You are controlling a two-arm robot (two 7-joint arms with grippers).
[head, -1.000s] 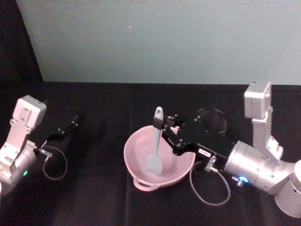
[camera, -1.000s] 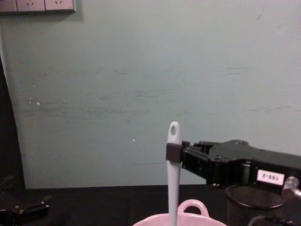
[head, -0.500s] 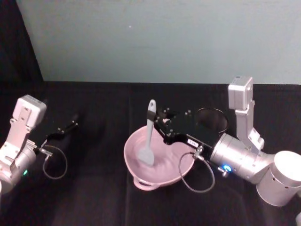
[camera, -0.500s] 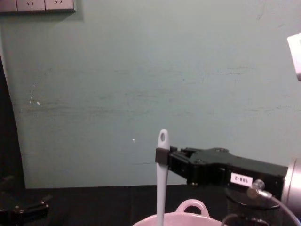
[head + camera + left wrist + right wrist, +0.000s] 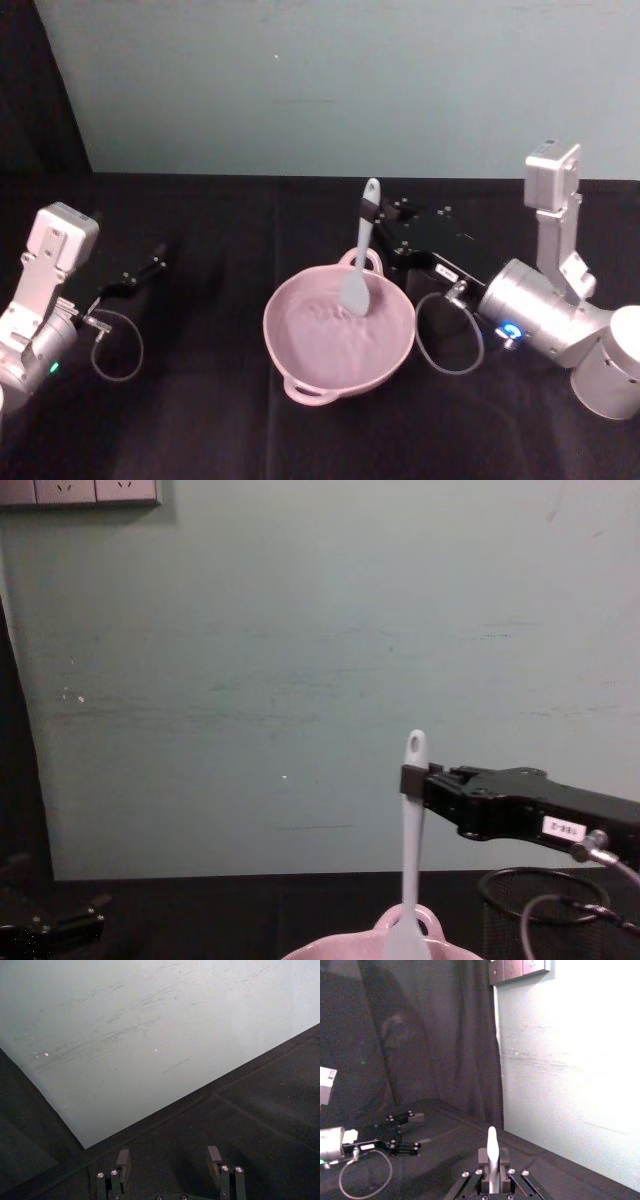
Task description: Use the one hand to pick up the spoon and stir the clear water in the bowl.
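The right end effector [image 5: 372, 210] is clamped on the spoon [image 5: 362, 245] just under its holed tip. The spoon stands nearly upright, its blade below the grip, in the bowl [image 5: 272, 335] near its far rim. The left end effector [image 5: 168, 1156] sits well apart, fingers spread.

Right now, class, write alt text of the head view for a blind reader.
The right gripper holds a white spoon nearly upright, its blade dipped in a pink bowl of water on a black table. The left gripper rests apart, open.
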